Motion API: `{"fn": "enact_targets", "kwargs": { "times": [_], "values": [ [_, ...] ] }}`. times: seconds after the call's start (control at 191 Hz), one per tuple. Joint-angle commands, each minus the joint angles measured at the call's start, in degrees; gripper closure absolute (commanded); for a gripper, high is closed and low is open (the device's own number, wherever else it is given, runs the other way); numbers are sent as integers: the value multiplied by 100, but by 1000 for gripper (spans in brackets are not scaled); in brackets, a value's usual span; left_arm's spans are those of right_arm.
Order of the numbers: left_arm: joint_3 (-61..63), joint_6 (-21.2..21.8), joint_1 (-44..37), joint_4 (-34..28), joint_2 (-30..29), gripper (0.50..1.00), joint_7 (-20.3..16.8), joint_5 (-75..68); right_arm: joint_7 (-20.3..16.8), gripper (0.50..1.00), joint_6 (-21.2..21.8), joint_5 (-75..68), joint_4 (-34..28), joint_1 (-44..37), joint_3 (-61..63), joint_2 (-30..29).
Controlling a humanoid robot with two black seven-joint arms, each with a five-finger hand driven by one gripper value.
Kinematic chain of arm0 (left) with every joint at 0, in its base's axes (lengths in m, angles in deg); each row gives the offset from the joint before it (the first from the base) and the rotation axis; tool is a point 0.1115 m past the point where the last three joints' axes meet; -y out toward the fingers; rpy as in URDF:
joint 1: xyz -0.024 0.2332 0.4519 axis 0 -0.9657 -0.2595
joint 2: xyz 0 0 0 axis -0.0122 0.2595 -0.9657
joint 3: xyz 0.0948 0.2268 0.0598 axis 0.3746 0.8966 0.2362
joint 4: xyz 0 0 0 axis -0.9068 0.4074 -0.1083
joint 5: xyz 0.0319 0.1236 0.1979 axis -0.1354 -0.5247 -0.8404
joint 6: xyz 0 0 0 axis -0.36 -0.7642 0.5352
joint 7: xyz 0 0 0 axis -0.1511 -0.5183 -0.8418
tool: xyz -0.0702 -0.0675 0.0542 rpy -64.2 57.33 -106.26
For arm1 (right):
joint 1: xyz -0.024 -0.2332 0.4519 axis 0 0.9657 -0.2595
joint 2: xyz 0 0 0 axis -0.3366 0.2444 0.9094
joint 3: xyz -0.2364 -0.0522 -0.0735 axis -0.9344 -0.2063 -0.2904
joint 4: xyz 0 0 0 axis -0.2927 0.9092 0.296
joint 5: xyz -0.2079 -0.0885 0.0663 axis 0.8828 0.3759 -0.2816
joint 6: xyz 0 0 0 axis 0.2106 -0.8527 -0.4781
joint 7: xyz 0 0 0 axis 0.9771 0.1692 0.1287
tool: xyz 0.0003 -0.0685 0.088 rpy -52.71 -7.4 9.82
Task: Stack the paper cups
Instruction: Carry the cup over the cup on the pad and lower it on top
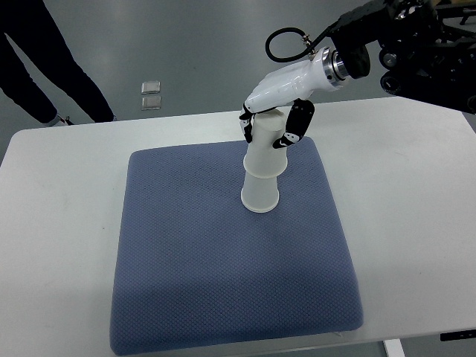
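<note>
While its fingers wrap the upper paper cup [266, 149], the robot's right hand [277, 126] holds that cup nested, upside down, over a second paper cup [260, 195] directly below the hand. Both cups stand mouth-down, a placement that appears chosen so each slides over the other and the wide rim gives a steady base. The lower cup rests on a blue padded mat [193, 282] spread under the hand on the white bench [416, 223], likely to cushion and steady the stack. White-shelled and dark-jointed, the hand reaches in from the upper right, wrist raised, palm angled downward, fingers curled around the upper cup's sides from above. The left hand is out of view. Far beyond the hand, off the bench, a person's legs [44, 67] stand on the grey floor.
</note>
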Motion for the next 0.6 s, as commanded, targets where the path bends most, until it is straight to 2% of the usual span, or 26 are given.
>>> {"fn": "enact_targets", "kwargs": {
  "times": [0.0,0.597],
  "values": [
    [0,0,0,0,0,500,0,0,0,891,-4,2,31,2,1,-7],
    [0,0,0,0,0,500,0,0,-26,887,-83,29,198,239,1,-130]
  ]
}}
